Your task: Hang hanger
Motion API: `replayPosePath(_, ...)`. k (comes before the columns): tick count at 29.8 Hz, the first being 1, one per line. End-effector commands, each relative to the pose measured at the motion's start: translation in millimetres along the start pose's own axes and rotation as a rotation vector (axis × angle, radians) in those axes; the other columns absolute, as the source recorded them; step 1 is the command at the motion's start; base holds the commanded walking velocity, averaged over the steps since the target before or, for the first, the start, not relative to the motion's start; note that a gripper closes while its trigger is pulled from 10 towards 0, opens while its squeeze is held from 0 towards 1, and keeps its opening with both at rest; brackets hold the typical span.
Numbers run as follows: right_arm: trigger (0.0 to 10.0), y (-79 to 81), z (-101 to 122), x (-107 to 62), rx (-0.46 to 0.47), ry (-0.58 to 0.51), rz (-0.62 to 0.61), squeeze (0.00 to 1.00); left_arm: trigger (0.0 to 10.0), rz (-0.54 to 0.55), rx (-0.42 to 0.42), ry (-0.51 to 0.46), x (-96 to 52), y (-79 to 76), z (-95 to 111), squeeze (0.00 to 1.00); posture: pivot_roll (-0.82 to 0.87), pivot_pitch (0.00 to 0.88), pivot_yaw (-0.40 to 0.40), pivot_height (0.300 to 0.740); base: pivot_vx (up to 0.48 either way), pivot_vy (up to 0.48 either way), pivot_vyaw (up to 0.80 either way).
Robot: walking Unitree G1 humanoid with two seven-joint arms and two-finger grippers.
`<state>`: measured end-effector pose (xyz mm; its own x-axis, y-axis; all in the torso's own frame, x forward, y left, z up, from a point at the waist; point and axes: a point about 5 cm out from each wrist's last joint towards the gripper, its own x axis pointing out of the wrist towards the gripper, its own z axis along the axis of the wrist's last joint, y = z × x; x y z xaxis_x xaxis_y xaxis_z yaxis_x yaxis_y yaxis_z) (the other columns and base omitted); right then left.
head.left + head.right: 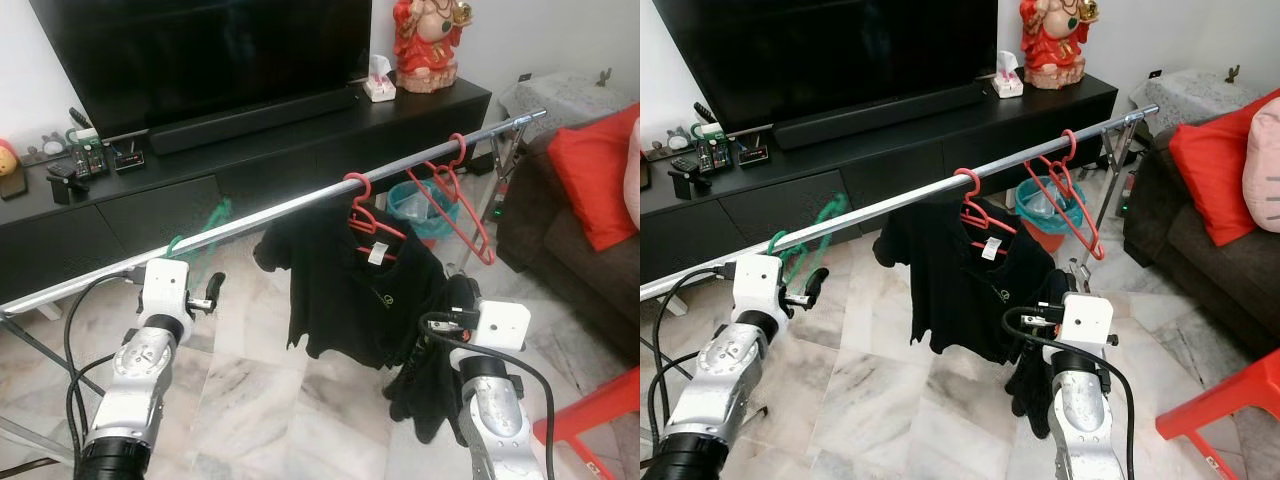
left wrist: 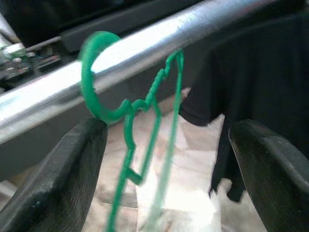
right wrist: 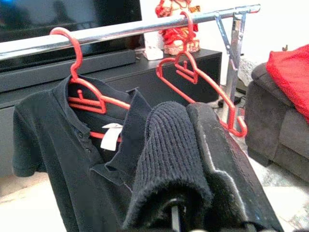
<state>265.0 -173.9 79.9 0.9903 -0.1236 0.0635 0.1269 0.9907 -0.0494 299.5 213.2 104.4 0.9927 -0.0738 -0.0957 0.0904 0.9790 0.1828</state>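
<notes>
Green hanger (image 2: pixel 145 140) hooked on rail (image 2: pixel 203 29); left gripper (image 2: pixel 166 159) fingers spread beside it; right gripper (image 3: pixel 193 203) clamps dark knit garment (image 3: pixel 166 159)

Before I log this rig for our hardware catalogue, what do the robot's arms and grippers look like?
Both arms are silver metal with rounded joint housings. Each wrist carries a white boxy module, on the left arm and on the right arm. Black cables loop beside both forearms. The left gripper has two long, thick, matte black fingers with blunt rounded tips; the right gripper is black too.
</notes>
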Motion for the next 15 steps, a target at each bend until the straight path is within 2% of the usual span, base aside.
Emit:
replayPosePath(1,10.0,5.0,5,3.1,0.006,-0.023,0.014,0.0,10.0,-0.045,-0.005,-0.002,-3.8,0.0,2,1.0,0.03,0.021,0.071,0.74,0.0,0.0,0.0)
replayPosePath(8,10.0,6.7,5,4.4,0.008,-0.022,0.022,0.0,10.0,-0.08,0.008,-0.018,-10.6,6.6,5,1.0,0.03,0.027,0.07,0.74,0.0,0.0,0.0)
replayPosePath(11,10.0,7.0,5,4.7,0.009,-0.021,0.024,0.0,10.0,-0.049,0.033,-0.012,-8.9,16.0,5,1.0,0.03,0.026,0.071,0.74,0.0,0.0,0.0)
replayPosePath(15,10.0,8.6,5,5.3,0.011,-0.02,0.027,0.0,10.0,-0.046,0.055,0.0,-1.8,13.6,6,1.0,0.03,0.026,0.072,0.74,0.0,0.0,0.0)
